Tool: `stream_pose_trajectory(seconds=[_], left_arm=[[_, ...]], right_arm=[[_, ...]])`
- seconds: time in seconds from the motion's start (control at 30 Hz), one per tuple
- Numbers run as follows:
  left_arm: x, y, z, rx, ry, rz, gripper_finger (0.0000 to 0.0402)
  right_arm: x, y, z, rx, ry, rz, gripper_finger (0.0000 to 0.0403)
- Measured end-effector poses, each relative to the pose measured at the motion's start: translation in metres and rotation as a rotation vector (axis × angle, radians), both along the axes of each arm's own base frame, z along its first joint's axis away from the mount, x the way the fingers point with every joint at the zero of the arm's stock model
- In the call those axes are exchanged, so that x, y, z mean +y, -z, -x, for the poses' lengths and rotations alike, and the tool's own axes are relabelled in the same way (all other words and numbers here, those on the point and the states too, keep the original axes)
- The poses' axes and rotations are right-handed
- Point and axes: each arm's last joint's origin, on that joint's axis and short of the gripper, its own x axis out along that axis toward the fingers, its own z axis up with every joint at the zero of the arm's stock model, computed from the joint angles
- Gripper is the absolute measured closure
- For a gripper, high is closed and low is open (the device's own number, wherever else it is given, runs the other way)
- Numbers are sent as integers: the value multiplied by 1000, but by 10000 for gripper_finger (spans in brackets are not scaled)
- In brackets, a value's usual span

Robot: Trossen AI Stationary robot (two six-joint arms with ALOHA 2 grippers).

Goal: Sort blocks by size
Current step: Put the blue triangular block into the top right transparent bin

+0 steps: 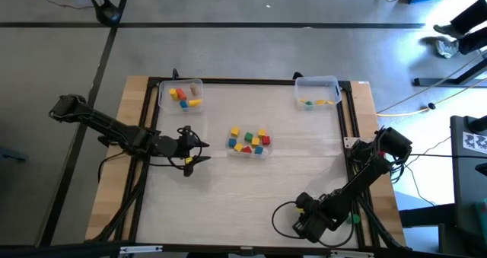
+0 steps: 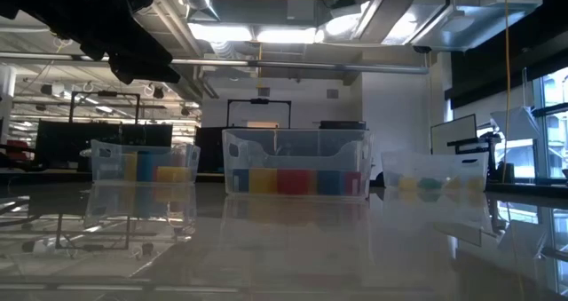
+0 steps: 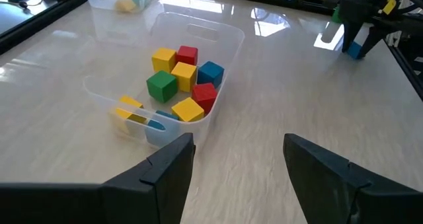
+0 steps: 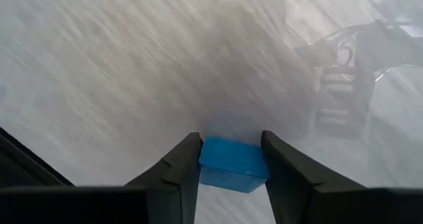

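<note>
Several blocks, red, yellow, green and blue, lie in a clear bin at the table's middle. Two more clear bins stand at the far edge: the left one holds orange, yellow and red blocks, the right one yellow and green ones. My left gripper hovers open just left of the middle bin, pointing at it. My right gripper points down near the table's front right, shut on a single blue block. My right gripper pinches the blue block by two opposite sides between its two fingers, coming from above and pointing down. The block sits level between the fingertips, low over the table; I cannot tell whether it rests on the table or hangs just clear.
Black rails frame the pale tabletop. Open table lies between the middle bin and my right gripper. Cables loop by my right gripper's wrist at the front edge.
</note>
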Motion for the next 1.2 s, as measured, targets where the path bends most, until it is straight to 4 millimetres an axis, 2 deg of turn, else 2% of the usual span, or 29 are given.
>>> stream_pose_trajectory(seconds=[0.17,0.27,0.4,0.77,1.2], left_arm=[[0,0,0,-1,-3,6,180],[0,0,0,-4,-11,24,180],[0,0,0,-5,-12,26,180],[1,-1,-1,-12,-14,19,180],[1,-1,-1,-12,-17,21,180]], right_arm=[[-1,-1,0,-6,-29,1,250],[-7,-6,-2,-13,-68,2,259],[-19,-24,-7,-84,-118,22,271],[-86,-77,3,-148,-134,343,270],[-178,-124,20,-166,79,846,268]])
